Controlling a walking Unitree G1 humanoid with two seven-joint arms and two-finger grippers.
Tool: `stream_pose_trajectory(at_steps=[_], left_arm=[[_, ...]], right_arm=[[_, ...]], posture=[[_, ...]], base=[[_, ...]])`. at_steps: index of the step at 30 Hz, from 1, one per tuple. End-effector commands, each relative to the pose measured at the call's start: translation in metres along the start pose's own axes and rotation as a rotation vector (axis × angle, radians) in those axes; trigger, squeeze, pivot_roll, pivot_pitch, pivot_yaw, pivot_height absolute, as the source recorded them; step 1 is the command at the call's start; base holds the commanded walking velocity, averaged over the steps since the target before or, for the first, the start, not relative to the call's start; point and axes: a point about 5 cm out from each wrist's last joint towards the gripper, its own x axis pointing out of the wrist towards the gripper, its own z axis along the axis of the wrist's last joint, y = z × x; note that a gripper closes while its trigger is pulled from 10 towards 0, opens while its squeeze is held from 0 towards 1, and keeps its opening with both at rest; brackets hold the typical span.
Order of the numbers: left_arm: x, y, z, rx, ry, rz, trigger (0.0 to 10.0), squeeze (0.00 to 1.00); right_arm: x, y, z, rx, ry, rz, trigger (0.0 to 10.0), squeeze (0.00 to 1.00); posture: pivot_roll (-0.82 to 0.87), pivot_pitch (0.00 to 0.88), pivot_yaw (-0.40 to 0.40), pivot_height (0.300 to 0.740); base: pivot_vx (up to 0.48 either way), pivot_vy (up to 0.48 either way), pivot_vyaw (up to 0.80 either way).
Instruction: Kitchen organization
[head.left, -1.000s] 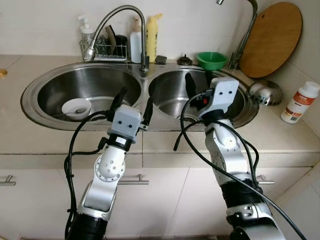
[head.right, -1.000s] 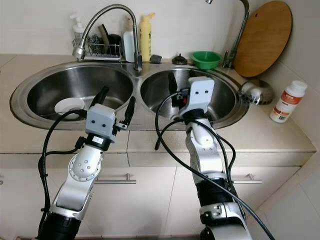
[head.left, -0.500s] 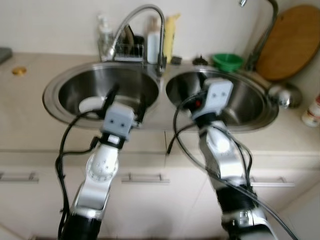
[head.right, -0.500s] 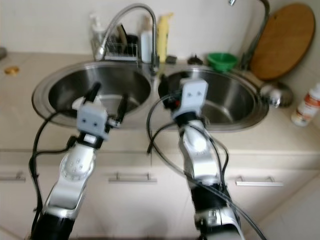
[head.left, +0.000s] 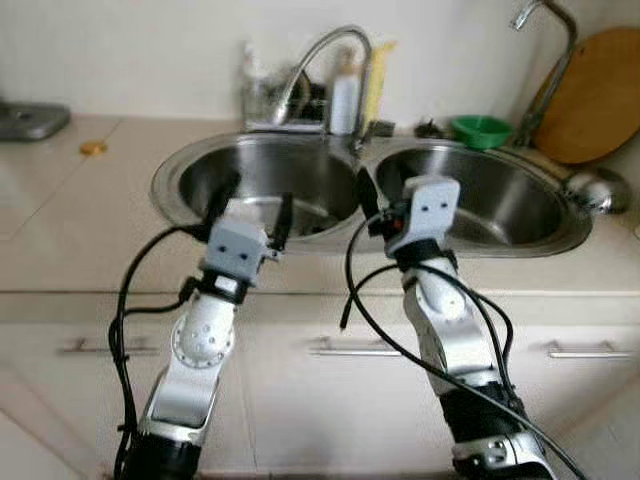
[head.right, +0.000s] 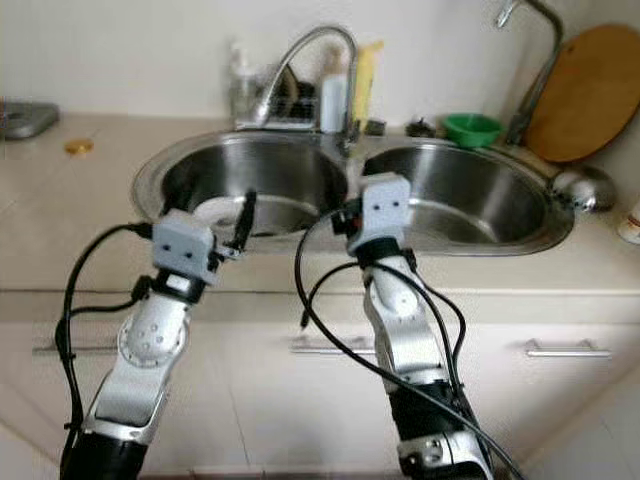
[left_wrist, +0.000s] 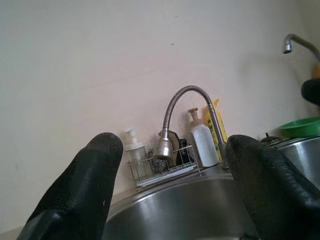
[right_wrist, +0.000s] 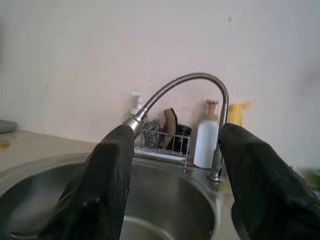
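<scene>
Stainless steel double sink (head.left: 190, 172) lies ahead in the beige counter, a white bowl (head.right: 222, 208) resting in its left basin. I have the left gripper (head.left: 251, 200) and right gripper (right_wrist: 175, 170) raised at the counter edge, each with fingers spread and holding nothing. I judge this the approach step, nothing yet picked up. Next move calls for lowering the left gripper into the basin over the bowl's rim, clear of the gooseneck faucet (left_wrist: 176, 115).
</scene>
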Motion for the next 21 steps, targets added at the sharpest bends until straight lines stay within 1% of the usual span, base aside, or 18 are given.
stream_pose_trajectory(at_steps=[1,4,7,11,14,17,21], left_arm=[[0.000,-0.009,0.005,-0.021,-0.016,-0.031,10.0,0.00],[-0.001,-0.009,0.005,-0.015,-0.023,-0.026,10.0,0.00],[-0.002,-0.009,0.007,-0.012,-0.040,-0.027,10.0,0.00],[-0.002,-0.011,0.007,-0.007,-0.042,-0.037,10.0,0.00],[-0.002,-0.013,0.007,-0.001,-0.038,-0.046,10.0,0.00],[-0.002,-0.015,0.007,0.012,-0.039,-0.058,10.0,0.00],[-0.002,-0.013,0.006,0.007,-0.045,-0.056,10.0,0.00]], right_arm=[[-0.009,-0.015,-0.003,-0.046,0.012,-0.049,10.0,0.00],[-0.014,-0.021,-0.004,-0.065,0.018,-0.064,10.0,0.00],[-0.018,-0.024,-0.004,-0.059,0.025,-0.081,10.0,0.00],[-0.021,-0.022,-0.003,-0.052,0.022,-0.073,10.0,0.00],[-0.027,-0.019,-0.004,-0.028,0.025,-0.064,10.0,0.00],[-0.033,-0.018,-0.005,-0.027,0.032,-0.060,10.0,0.00],[-0.038,-0.018,-0.005,-0.020,0.031,-0.065,10.0,0.00]], posture=[[0.03,0.000,-0.048,0.740],[0.03,0.000,-0.048,0.740],[0.02,0.000,-0.047,0.740],[0.02,0.000,-0.047,0.740],[0.01,0.000,-0.047,0.740],[0.01,0.000,-0.047,0.740],[0.01,0.000,-0.042,0.740]], base=[[0.000,0.480,0.00],[0.000,0.400,0.00],[0.000,0.000,0.00],[0.000,0.000,0.00],[0.000,0.000,-0.80],[0.000,-0.432,-0.79],[0.000,-0.480,-0.79]])
